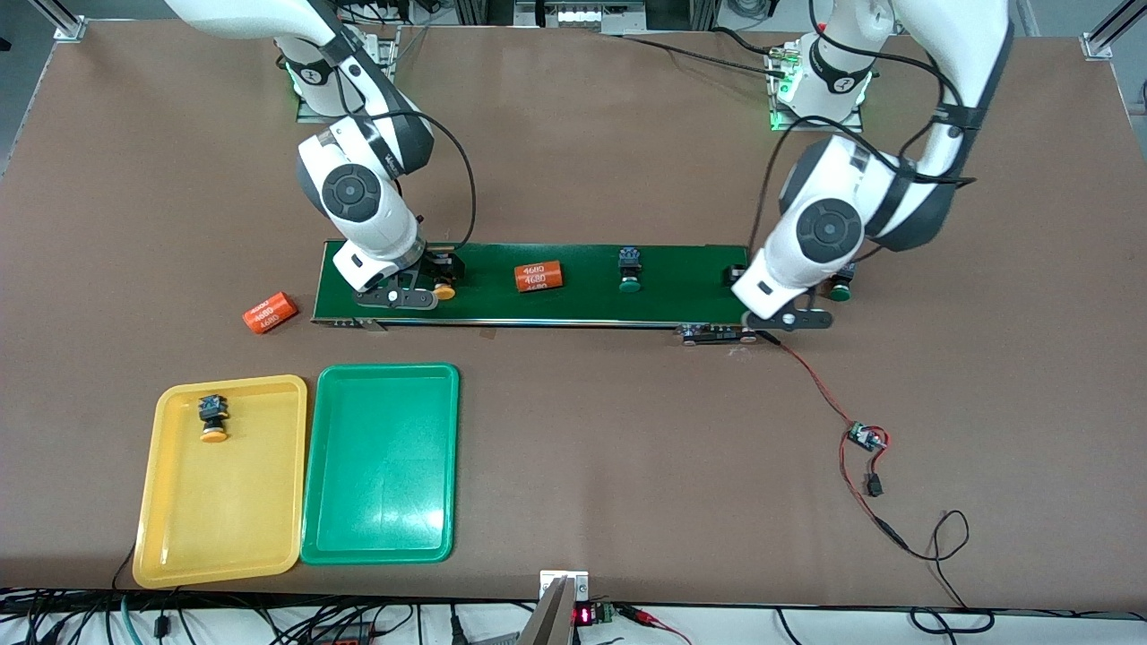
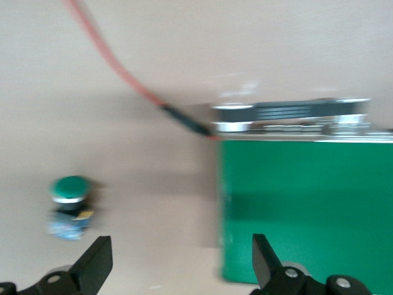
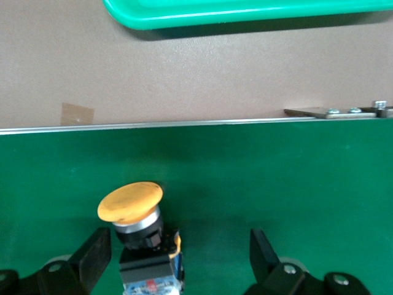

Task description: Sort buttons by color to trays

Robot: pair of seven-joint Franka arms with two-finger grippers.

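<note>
My right gripper [image 1: 419,292] [image 3: 178,258] is open, low over the conveyor belt's end toward the right arm's side. A yellow-capped button [image 1: 443,291] [image 3: 138,236] lies on the belt between its fingers, close to one finger [image 3: 92,255]. My left gripper [image 1: 789,317] [image 2: 182,258] is open and holds nothing, over the belt's other end. A green-capped button [image 1: 840,288] [image 2: 70,192] lies on the table just outside its fingers. A second green button [image 1: 630,273] lies on the belt. The yellow tray [image 1: 215,520] holds one yellow button [image 1: 212,419]. Beside it, the green tray [image 1: 381,466] [image 3: 245,12] holds nothing.
An orange "4680" cylinder [image 1: 538,276] lies on the dark-green conveyor belt [image 1: 681,287] [image 2: 307,209] [image 3: 276,184]. Another cylinder [image 1: 269,312] lies on the table off the belt's end. A red wire [image 1: 811,376] [image 2: 116,64] runs from the belt to a small circuit board [image 1: 866,437].
</note>
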